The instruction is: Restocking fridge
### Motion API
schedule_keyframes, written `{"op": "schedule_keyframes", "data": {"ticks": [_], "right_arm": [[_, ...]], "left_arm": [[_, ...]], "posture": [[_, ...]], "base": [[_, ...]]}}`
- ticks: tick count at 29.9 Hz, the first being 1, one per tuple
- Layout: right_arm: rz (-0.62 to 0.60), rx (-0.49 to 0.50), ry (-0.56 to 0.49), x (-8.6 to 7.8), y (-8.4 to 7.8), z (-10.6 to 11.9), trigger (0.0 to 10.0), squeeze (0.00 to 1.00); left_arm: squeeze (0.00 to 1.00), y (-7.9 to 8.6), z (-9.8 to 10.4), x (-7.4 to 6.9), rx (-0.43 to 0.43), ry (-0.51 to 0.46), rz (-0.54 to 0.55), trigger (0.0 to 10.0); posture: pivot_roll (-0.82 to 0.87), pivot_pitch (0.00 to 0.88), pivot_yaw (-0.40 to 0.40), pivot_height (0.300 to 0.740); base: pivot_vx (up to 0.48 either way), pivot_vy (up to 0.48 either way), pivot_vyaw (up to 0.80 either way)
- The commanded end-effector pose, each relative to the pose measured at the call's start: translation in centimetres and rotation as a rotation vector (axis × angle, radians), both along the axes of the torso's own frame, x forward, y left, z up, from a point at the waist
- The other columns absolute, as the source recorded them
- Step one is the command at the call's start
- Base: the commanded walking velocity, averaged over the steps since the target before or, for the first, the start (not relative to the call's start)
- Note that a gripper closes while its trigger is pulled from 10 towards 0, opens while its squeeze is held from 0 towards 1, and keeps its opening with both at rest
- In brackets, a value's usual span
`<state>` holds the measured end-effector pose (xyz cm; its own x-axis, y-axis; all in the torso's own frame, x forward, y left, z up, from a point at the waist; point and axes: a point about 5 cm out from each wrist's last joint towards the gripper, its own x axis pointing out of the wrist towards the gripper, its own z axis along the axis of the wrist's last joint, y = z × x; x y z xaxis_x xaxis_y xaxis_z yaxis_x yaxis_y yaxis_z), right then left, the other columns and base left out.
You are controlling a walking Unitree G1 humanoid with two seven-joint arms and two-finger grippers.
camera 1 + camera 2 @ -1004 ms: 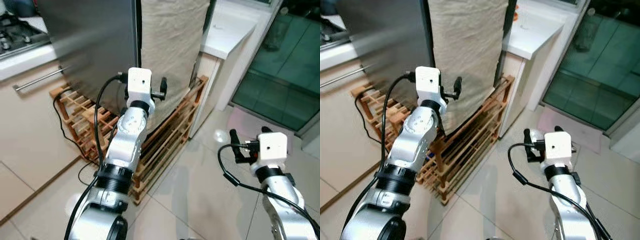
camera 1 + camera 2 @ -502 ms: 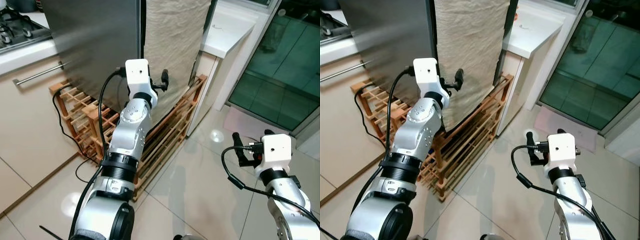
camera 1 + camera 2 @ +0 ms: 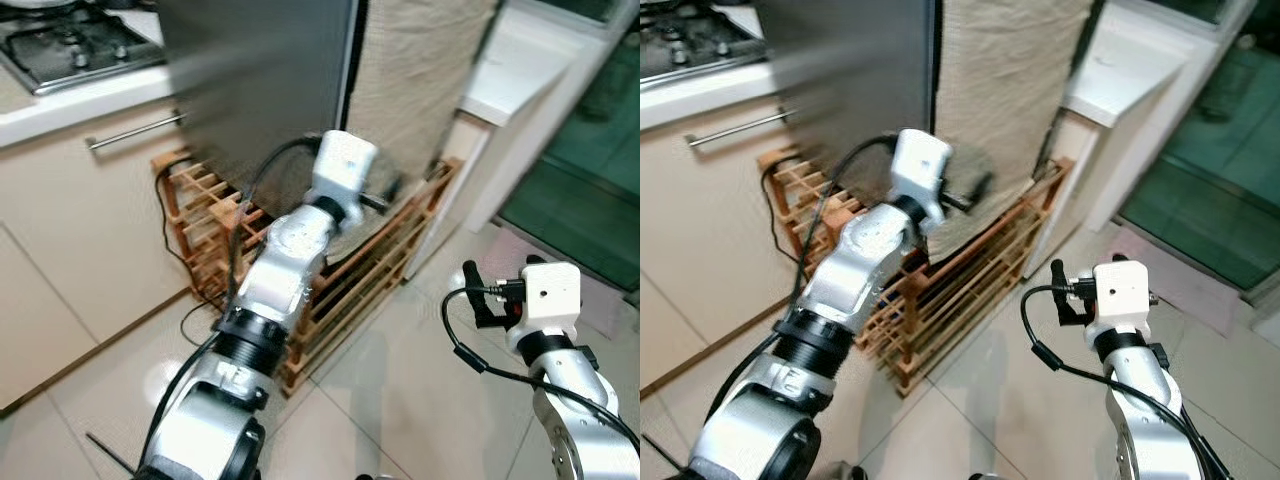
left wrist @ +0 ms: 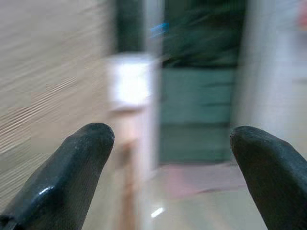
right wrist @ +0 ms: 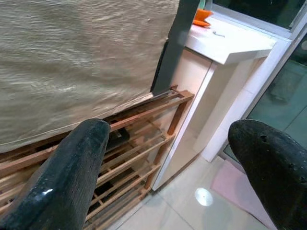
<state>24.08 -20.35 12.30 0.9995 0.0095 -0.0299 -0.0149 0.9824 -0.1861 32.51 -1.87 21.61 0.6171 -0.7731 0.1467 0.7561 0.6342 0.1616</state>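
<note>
A stainless steel fridge (image 3: 260, 90) stands ahead with a beige cloth (image 3: 420, 80) hanging over its side. It rests over a low wooden rack (image 3: 370, 290). My left arm is raised in front of it. My left gripper (image 4: 172, 167) is open and empty, its fingers (image 3: 975, 190) close to the lower edge of the cloth; that wrist view is blurred. My right gripper (image 5: 168, 158) hangs lower over the tiled floor, open and empty, its fingers (image 3: 470, 290) pointing towards the rack and cloth.
A gas hob (image 3: 70, 40) sits on the white counter at the left, above a cream drawer with a bar handle (image 3: 135, 130). A white counter (image 3: 520, 60) and a glass door (image 3: 590, 180) are at the right. A black cable (image 3: 165, 215) trails by the rack.
The head camera has swung, so the whole scene sits further right. My left gripper has moved closer to the cloth. My right arm has hardly moved.
</note>
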Motion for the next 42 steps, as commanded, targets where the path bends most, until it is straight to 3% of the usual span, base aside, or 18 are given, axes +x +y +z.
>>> {"op": "schedule_keyframes", "data": {"ticks": [1, 5, 8, 12, 14, 15, 16, 17, 18, 19, 21, 24, 36, 42], "right_arm": [[-0.013, -0.007, 0.013, -0.1, -0.4, -0.2, 10.0, 0.0], [-0.014, -0.007, 0.013, 0.0, -0.4, -0.3, 10.0, 0.0], [-0.013, -0.007, 0.013, 0.1, -0.4, -0.3, 10.0, 0.0], [-0.016, -0.001, 0.005, 0.3, -0.2, -0.3, 10.0, 0.0], [-0.016, 0.001, 0.001, 0.3, -0.1, -0.2, 10.0, 0.0], [-0.016, 0.001, 0.001, 0.3, -0.1, -0.2, 10.0, 0.0], [-0.016, 0.001, 0.0, 0.3, -0.2, -0.3, 10.0, 0.0], [-0.016, 0.001, 0.0, 0.3, -0.2, -0.3, 10.0, 0.0], [-0.016, 0.002, 0.0, 0.3, -0.2, -0.3, 10.0, 0.0], [-0.016, 0.002, 0.0, 0.3, -0.2, -0.3, 10.0, 0.0], [-0.016, 0.004, 0.003, 0.2, -0.1, -0.4, 10.0, 0.0], [-0.006, 0.008, 0.007, 0.4, 0.1, -0.6, 10.0, 0.0], [0.011, 0.004, 0.001, 0.8, 0.4, -0.6, 10.0, 0.0], [0.009, 0.004, -0.001, 0.6, 0.4, -0.6, 10.0, 0.0]], "left_arm": [[0.0, -1.0, 0.1, -1.1, -0.015, -0.008, -0.098, 10.0], [0.0, -1.2, 0.3, -1.6, -0.046, 0.006, -0.151, 10.0], [0.0, -0.8, 0.3, -1.4, -0.06, 0.008, -0.12, 10.0], [0.0, 0.9, -0.5, -1.1, -0.116, 0.061, 0.003, 10.0], [0.0, 2.7, -1.1, -0.5, -0.185, 0.09, 0.155, 10.0], [0.0, 2.7, -1.1, -0.5, -0.185, 0.09, 0.155, 10.0], [0.0, 4.0, -1.5, -0.2, -0.211, 0.1, 0.253, 10.0], [0.0, 4.0, -1.5, -0.2, -0.211, 0.1, 0.253, 10.0], [0.0, 5.3, -2.0, 0.0, -0.239, 0.113, 0.337, 10.0], [0.0, 5.3, -2.0, 0.0, -0.239, 0.113, 0.337, 10.0], [0.0, 7.6, -3.1, 0.0, -0.25, 0.141, 0.471, 10.0], [0.0, 9.3, -3.7, 0.3, -0.226, 0.151, 0.556, 10.0], [0.0, 9.5, -3.1, 1.5, -0.218, 0.152, 0.579, 10.0], [0.0, 8.2, -3.3, 1.9, -0.182, 0.163, 0.524, 10.0]], "posture": [[-0.15, 0.043, -0.097, 0.74], [-0.15, 0.039, -0.097, 0.74], [-0.15, 0.032, -0.094, 0.74], [-0.14, 0.027, -0.09, 0.74], [-0.13, 0.028, -0.087, 0.74], [-0.13, 0.028, -0.087, 0.74], [-0.13, 0.027, -0.086, 0.74], [-0.13, 0.027, -0.086, 0.74], [-0.12, 0.027, -0.084, 0.74], [-0.12, 0.027, -0.084, 0.74], [-0.11, 0.025, -0.087, 0.74], [-0.1, 0.022, -0.092, 0.74], [-0.1, 0.015, -0.094, 0.74], [-0.1, 0.013, -0.093, 0.74]], "base": [[0.0, 0.0, 0.0], [0.0, 0.0, 0.0], [0.0, 0.0, 0.0], [0.0, 0.0, 0.0], [0.0, 0.0, 0.0], [0.0, 0.0, 0.0], [0.0, 0.0, 0.0], [0.0, 0.0, 0.0], [0.0, 0.0, 0.0], [0.0, 0.0, 0.0], [0.0, 0.0, 0.0], [0.0, 0.0, 0.0], [0.0, 0.0, 0.0], [0.0, 0.0, 0.0]]}}
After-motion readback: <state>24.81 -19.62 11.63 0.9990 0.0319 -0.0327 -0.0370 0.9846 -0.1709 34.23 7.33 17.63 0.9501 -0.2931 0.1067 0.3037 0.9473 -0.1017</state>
